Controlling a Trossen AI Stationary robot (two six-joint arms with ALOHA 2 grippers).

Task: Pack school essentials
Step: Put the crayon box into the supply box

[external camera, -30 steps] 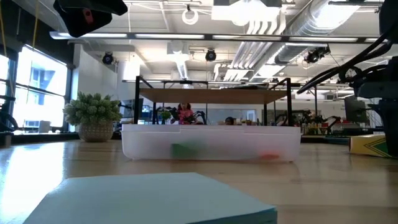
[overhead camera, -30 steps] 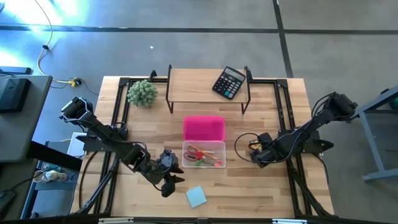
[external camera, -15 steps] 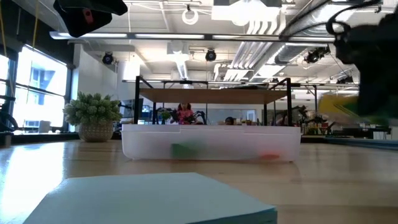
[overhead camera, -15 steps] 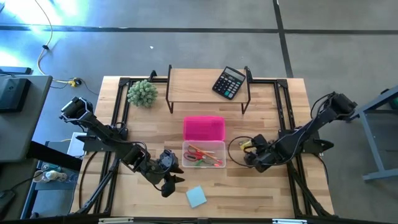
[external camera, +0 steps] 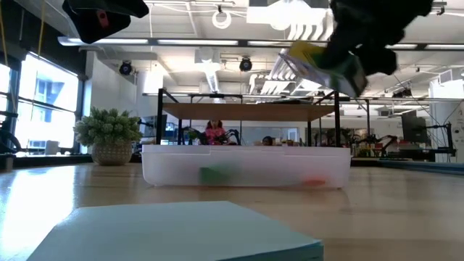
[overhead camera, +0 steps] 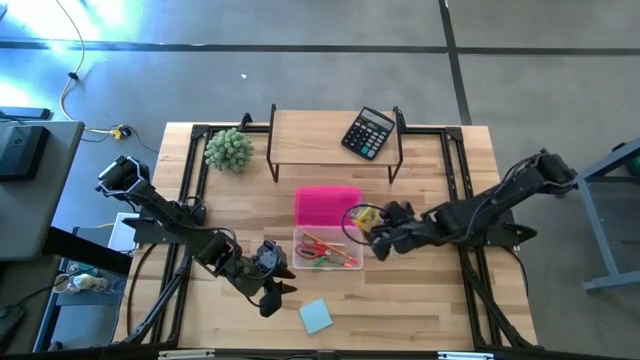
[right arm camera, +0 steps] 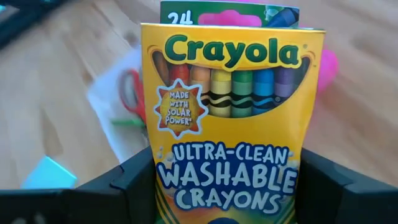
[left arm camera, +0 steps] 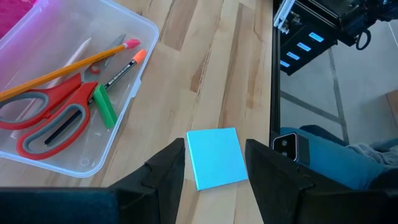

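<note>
My right gripper point(overhead camera: 376, 232) is shut on the yellow-green crayon box point(overhead camera: 364, 217), which hangs in the air at the right end of the clear bin point(overhead camera: 352, 235). The bin holds red-handled scissors point(left arm camera: 51, 120), pencils point(left arm camera: 68, 65) and a small green piece point(left arm camera: 104, 104). Lower left of the bin, my left gripper point(overhead camera: 272, 291) hovers open. Its fingers hang high above and to the left of the light-blue note pad point(left arm camera: 216, 157), which lies flat on the table point(overhead camera: 430, 300). My right gripper pinches the crayon box between its two fingers point(right arm camera: 134, 177), one on each narrow side of the box's lower end point(right arm camera: 163, 186). The box is lifted clear of the table and shows tilted in the low view point(external camera: 322, 64).
The pink lid point(overhead camera: 327, 206) lies just beyond the bin. Farther back a wooden shelf riser point(overhead camera: 320, 135) carries the black calculator point(overhead camera: 368, 132), and the green ball-shaped plant point(overhead camera: 229, 149) stands at its left. A person's blue-clad legs point(left arm camera: 348, 155) show beyond the table's near edge.
My right gripper has risen from the table on the right with the crayon box and carried it leftward to the bin's right end. The box is now lifted clear and tilted.
</note>
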